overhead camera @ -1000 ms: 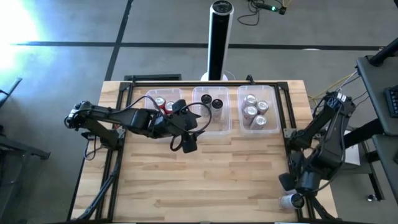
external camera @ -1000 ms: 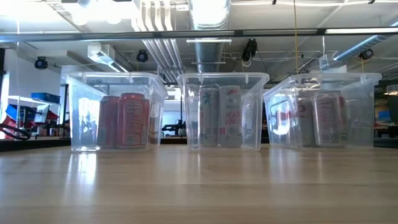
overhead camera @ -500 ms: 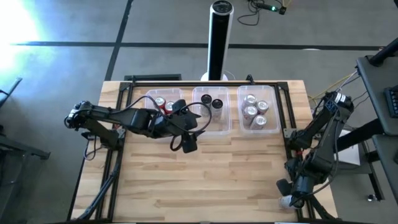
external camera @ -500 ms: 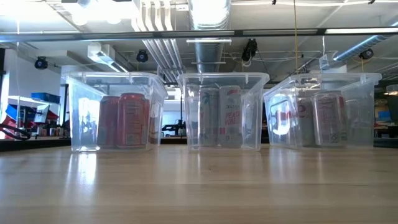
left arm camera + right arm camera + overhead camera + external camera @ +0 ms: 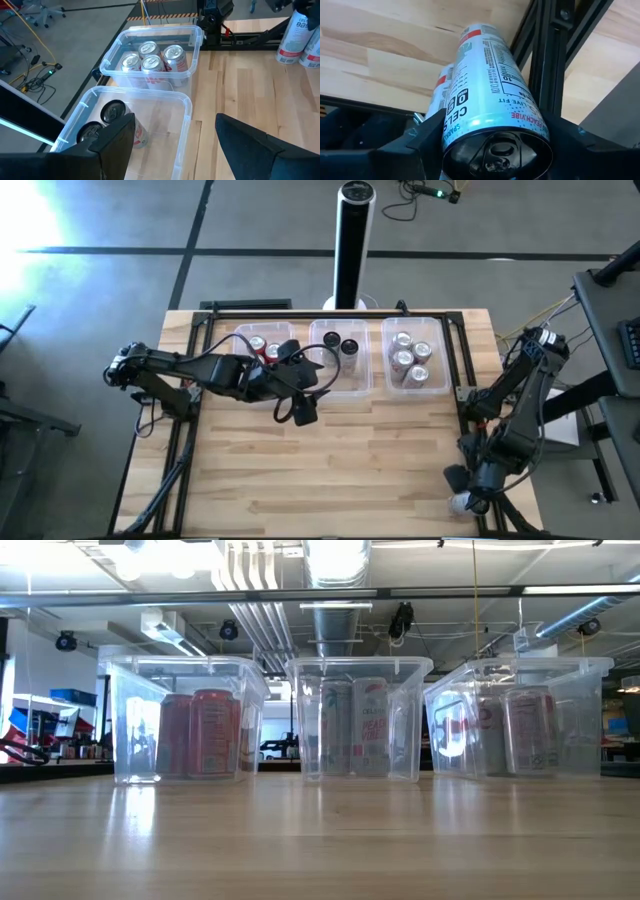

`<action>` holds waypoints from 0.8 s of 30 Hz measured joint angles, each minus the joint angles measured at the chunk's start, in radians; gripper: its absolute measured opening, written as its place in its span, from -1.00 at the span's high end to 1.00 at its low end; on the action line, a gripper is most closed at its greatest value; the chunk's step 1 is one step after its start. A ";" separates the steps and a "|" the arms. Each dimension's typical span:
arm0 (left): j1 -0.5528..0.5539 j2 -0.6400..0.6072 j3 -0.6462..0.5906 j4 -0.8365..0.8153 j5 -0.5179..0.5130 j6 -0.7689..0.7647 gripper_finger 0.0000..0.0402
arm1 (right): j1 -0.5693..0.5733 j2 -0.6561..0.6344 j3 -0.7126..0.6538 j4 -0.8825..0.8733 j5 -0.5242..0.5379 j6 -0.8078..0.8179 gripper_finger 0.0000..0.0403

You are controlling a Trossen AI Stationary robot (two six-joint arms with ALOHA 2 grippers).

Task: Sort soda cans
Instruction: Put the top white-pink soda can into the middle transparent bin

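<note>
A silver soda can [image 5: 490, 100] stands upright at the table's near right corner [image 5: 462, 504]. My right gripper [image 5: 472, 492] is down over it and shut on it. Three clear tubs stand in a row at the far edge. The left tub [image 5: 262, 348] holds red cans [image 5: 200, 732], the middle one [image 5: 340, 350] dark-topped cans [image 5: 112, 111], and the right one [image 5: 412, 358] silver cans [image 5: 152, 57]. My left gripper [image 5: 172, 150] hovers open by the middle tub's near wall [image 5: 302, 402] with nothing between its fingers. My right gripper pinches the can's body between its two fingers, one [image 5: 427, 142] on each of two opposite sides [image 5: 455, 120]. The fingers lie along the can, whose tab end [image 5: 497, 152] faces the wrist. I cannot tell whether the can still rests on the table.
A black frame rail [image 5: 552, 45] runs close beside the held can at the table's right edge. The wide wooden middle of the table [image 5: 340, 460] lies between the tubs and the near edge. A black and white pillar [image 5: 352, 240] stands behind the table.
My right gripper has shifted slightly down onto the can at the near right corner, then held still there. The left arm and the tubs have not moved.
</note>
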 joint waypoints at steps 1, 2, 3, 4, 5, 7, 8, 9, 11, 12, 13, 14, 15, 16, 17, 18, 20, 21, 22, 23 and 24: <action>0.000 0.000 0.000 0.003 0.000 0.005 -0.30 | -0.005 0.000 0.000 0.000 0.001 -0.002 -0.23; 0.000 0.000 0.000 0.006 0.000 0.008 -0.30 | -0.012 0.000 -0.001 0.000 0.002 -0.004 -0.23; 0.000 0.000 0.000 0.006 0.000 0.008 -0.30 | -0.019 0.000 -0.001 -0.001 0.006 -0.005 -0.23; 0.000 0.000 0.000 0.006 0.000 0.010 -0.30 | -0.027 0.000 0.000 -0.001 0.013 -0.007 -0.23; 0.000 0.000 0.000 0.006 0.000 0.010 -0.30 | -0.038 0.000 0.005 -0.004 0.028 -0.012 -0.23; 0.000 0.000 0.000 0.006 0.000 0.010 -0.30 | -0.067 0.001 0.025 -0.009 0.076 -0.030 -0.23; 0.000 0.000 0.000 0.006 0.000 0.010 -0.30 | -0.085 0.002 0.041 -0.010 0.100 -0.042 -0.23; 0.000 0.000 0.000 0.006 0.000 0.010 -0.30 | -0.106 0.002 0.061 -0.010 0.123 -0.057 -0.23; 0.000 0.000 0.000 0.006 0.006 0.011 -0.30 | -0.146 0.002 0.102 -0.021 0.183 -0.086 -0.23; 0.000 0.000 0.000 0.005 0.014 0.013 -0.30 | -0.170 0.002 0.123 -0.036 0.208 -0.112 -0.23; 0.000 -0.001 0.000 0.003 0.022 0.026 -0.30 | -0.193 0.002 0.146 -0.058 0.227 -0.137 -0.23; 0.000 -0.005 0.000 -0.006 0.028 0.040 -0.30 | -0.218 0.005 0.172 -0.080 0.251 -0.169 -0.23; -0.002 -0.014 0.000 -0.019 0.033 0.052 -0.30 | -0.242 0.012 0.204 -0.100 0.281 -0.204 -0.23; -0.006 -0.026 0.000 -0.028 0.034 0.056 -0.30 | -0.267 0.020 0.237 -0.118 0.309 -0.243 -0.23; -0.009 -0.038 0.007 -0.044 0.035 0.056 -0.30 | -0.291 0.030 0.271 -0.135 0.332 -0.286 -0.23; -0.011 -0.051 0.020 -0.060 0.035 0.055 -0.30 | -0.317 0.041 0.307 -0.152 0.353 -0.334 -0.23; -0.013 -0.077 0.049 -0.095 0.036 0.051 -0.30 | -0.373 0.070 0.385 -0.185 0.400 -0.440 -0.23; -0.013 -0.091 0.064 -0.110 0.035 0.051 -0.30 | -0.403 0.085 0.428 -0.193 0.420 -0.497 -0.23; -0.013 -0.102 0.080 -0.119 0.035 0.050 -0.30 | -0.433 0.102 0.475 -0.201 0.445 -0.560 -0.23; -0.013 -0.109 0.095 -0.128 0.035 0.053 -0.30 | -0.464 0.121 0.520 -0.207 0.473 -0.632 -0.23; -0.012 -0.117 0.110 -0.136 0.033 0.056 -0.30 | -0.498 0.139 0.568 -0.212 0.503 -0.706 -0.23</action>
